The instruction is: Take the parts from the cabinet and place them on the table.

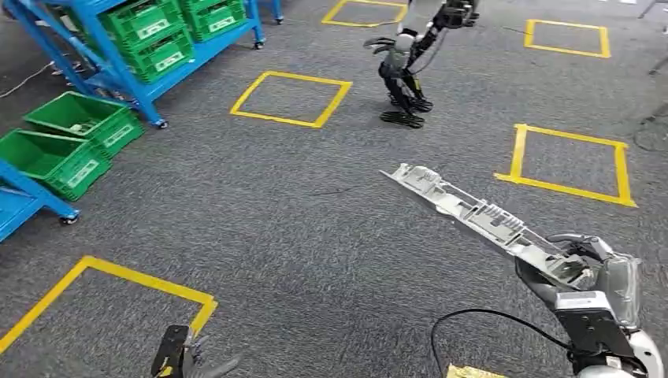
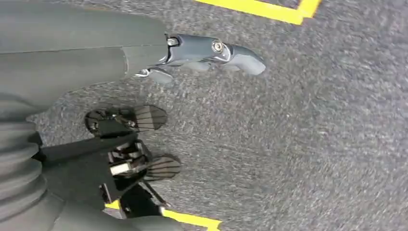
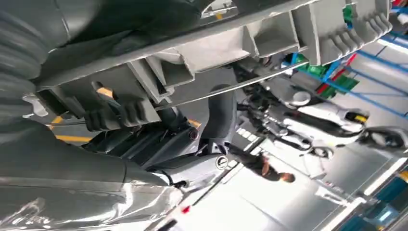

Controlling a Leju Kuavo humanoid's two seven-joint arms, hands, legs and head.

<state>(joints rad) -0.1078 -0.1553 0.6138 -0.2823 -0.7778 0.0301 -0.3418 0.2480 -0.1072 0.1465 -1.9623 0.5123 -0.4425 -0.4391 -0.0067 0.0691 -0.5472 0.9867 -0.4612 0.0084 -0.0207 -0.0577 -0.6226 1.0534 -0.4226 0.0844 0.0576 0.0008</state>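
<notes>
The part [image 1: 473,213] is a long, narrow moulding of pale grey plastic, ribbed and stepped along its length, with small slotted pockets and a jagged far end. It sticks out from the near right toward the middle of the floor, held in the air above the carpet. In the right wrist view its underside [image 3: 226,48] shows box-shaped cells, thin walls and a row of short comb-like teeth.

The right hand [image 1: 575,272] grips the near end of the part, dark fingers curled round it from below and a clear plastic wrap over the back of the hand. The left hand [image 1: 185,358] hangs low at the near left edge; in the left wrist view its grey thumb [image 2: 216,50] points out straight over the carpet with nothing in the hand, and the dark fingers [image 2: 144,118] lie apart.

The floor is grey, coarse carpet [image 1: 276,220] marked with squares of yellow tape [image 1: 291,98]. At the far left stands a blue metal rack [image 1: 118,55] on castors carrying green slatted plastic crates [image 1: 150,31]; two more green crates [image 1: 67,142] sit on the floor beside it. Another humanoid robot [image 1: 406,75] stands far off near the middle.
</notes>
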